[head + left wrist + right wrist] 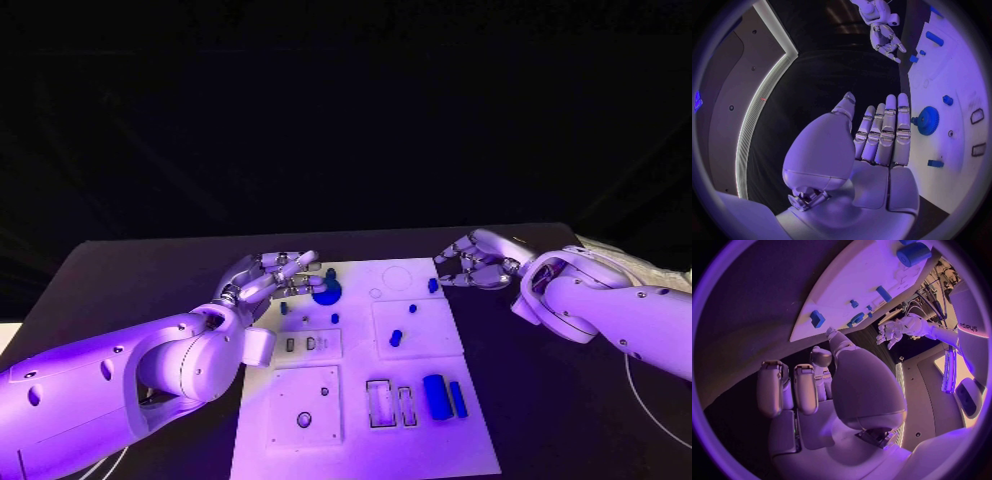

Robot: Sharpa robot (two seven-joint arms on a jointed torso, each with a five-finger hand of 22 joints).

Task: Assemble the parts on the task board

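A black table (144,270) bears a white task board (378,440) at its middle, the long plate lying flat and running from the near edge toward the far side, dark tabletop on both flanks.

White task board (378,400), blue parts (436,395), black table (562,420).

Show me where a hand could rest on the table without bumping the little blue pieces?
The dark table is bare left of the white task board, and also right of it, nearer than the right hand. The board's far end is crowded: the blue toothed gear lies beside the left hand.
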